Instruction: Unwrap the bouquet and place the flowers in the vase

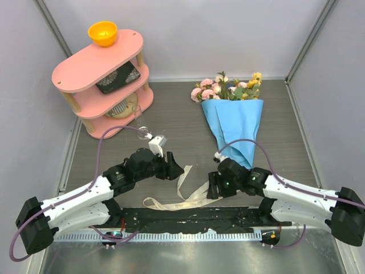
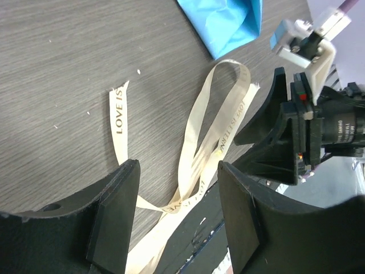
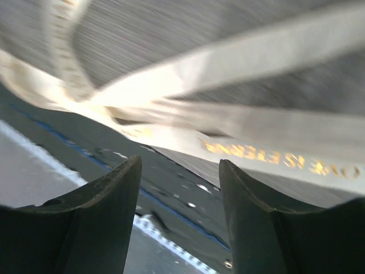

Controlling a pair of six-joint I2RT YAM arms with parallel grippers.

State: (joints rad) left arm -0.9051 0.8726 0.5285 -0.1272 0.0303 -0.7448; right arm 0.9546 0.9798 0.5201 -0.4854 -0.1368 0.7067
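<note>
The bouquet (image 1: 235, 123) lies on the table at the back right, a blue paper cone with its tip (image 2: 228, 23) toward me. Its pink, cream and yellow flowers (image 1: 227, 87) point away. The cream ribbon (image 1: 181, 193) lies loose on the table between my arms, printed with gold letters (image 2: 194, 142) (image 3: 245, 128). My left gripper (image 1: 178, 170) (image 2: 178, 170) hovers open over the ribbon, holding nothing. My right gripper (image 1: 212, 186) (image 3: 181, 165) is open just above the ribbon's right end. A small clear vase (image 1: 140, 121) seems to stand by the shelf's foot.
A pink three-tier shelf (image 1: 97, 64) stands at the back left with an orange bowl (image 1: 102, 33) on top and a dark patterned item (image 1: 118, 77) on its middle tier. A black mat (image 1: 188, 220) runs along the near edge. Walls close in both sides.
</note>
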